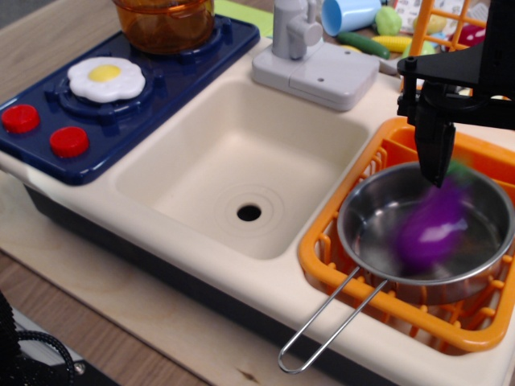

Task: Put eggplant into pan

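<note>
The purple eggplant (433, 226) shows as a motion-blurred shape inside the steel pan (372, 244), free of the fingers. The pan sits in the orange dish rack (320, 259) at the right, with its wire loop handle (322, 334) pointing to the front left. My black gripper (479, 165) hangs above the pan's far right part. One finger (435, 149) is in view with its tip just above the eggplant. The other finger is past the right edge of the frame. The jaws stand wide apart and hold nothing.
A cream sink basin (241, 165) with a drain lies left of the rack, with a grey faucet (302, 40) behind it. A blue stove (48, 104) carries a fried egg (106, 78) and an orange pot (165, 20). A blue cup (348, 13), a cucumber (362, 44) and an orange basket (451, 24) stand at the back.
</note>
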Action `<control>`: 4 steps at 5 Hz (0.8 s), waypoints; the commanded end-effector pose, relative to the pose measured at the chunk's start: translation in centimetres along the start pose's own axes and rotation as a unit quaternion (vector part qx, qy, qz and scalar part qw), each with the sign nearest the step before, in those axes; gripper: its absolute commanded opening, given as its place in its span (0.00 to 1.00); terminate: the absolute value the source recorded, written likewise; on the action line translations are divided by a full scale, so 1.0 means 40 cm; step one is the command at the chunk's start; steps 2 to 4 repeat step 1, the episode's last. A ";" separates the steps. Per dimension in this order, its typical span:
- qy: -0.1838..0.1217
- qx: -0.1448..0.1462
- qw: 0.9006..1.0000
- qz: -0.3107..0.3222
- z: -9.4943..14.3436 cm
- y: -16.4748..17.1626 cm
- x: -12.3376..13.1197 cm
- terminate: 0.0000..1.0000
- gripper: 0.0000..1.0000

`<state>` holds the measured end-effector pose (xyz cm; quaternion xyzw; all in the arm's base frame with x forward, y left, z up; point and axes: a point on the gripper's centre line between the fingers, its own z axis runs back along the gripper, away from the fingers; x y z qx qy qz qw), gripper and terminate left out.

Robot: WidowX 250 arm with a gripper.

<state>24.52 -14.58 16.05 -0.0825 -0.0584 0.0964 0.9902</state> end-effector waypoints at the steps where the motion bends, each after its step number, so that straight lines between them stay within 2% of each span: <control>1: -0.019 -0.016 1.000 -0.001 0.031 -0.014 0.016 1.00 1.00; 4: -0.019 -0.016 1.000 -0.001 0.031 -0.014 0.016 1.00 1.00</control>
